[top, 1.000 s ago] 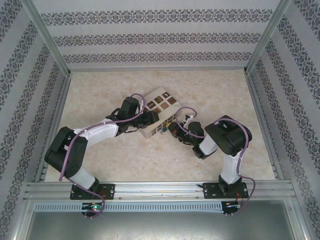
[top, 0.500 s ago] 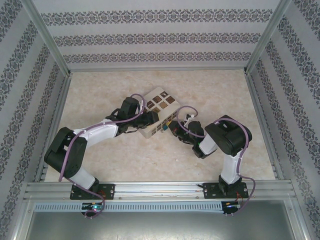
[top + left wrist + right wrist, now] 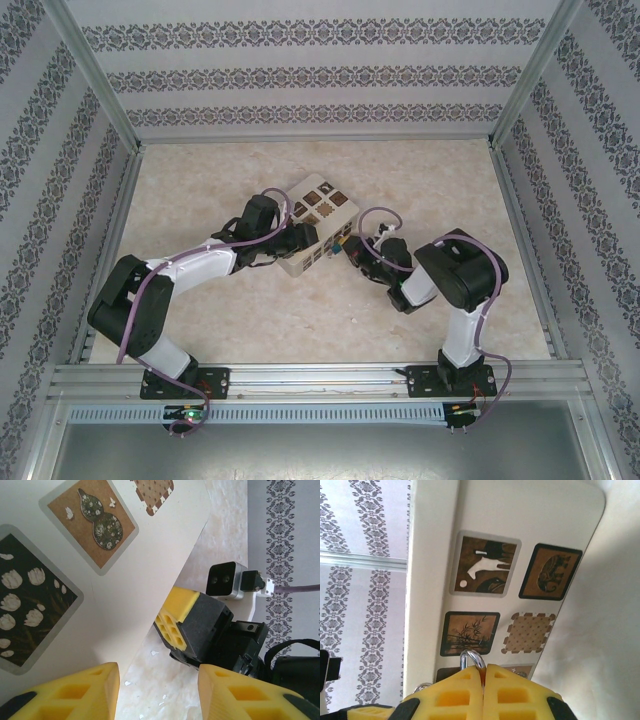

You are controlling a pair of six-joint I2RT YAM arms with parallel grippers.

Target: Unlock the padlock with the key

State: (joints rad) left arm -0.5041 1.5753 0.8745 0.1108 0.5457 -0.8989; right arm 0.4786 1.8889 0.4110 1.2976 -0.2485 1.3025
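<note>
Reporting left to right. Your left gripper (image 3: 157, 687) stands with its yellow pads wide apart and nothing between them. Past the pad on the left side of its wrist view runs the cream box (image 3: 125, 575), patterned squares facing the camera. Bare marble table (image 3: 150, 667) lies in the gap. Ahead of that gap, leaning toward the other pad, is your right gripper (image 3: 483, 676), close to the box's edge.

From above, the left arm reaches forward with its elbow bent. Its forearm is low and angled toward the box's near-left side. The right arm is folded tight with its elbow high, and its wrist is turned toward the box's near-right corner.

Your right gripper's pads are pressed together. A thin silver loop rises out of their seam, and I judge it to be the shackle of the padlock (image 3: 471, 652). The padlock's body shows outside the pads, by their tips, so the lock sits in the pinch at the very fingertips. Its long axis runs straight out along the fingers, shackle end leading toward the box face just beyond. A second scrap of silver metal (image 3: 422, 685) shows beside the pads. I cannot tell what it is.

The right arm already holds the lock, so the relation that matters is the left gripper's. The padlock lies ahead of its open pads, near but not between them. I cannot tell where the key is, nor which way the keyway faces. Settle both before you order any insertion.
</note>
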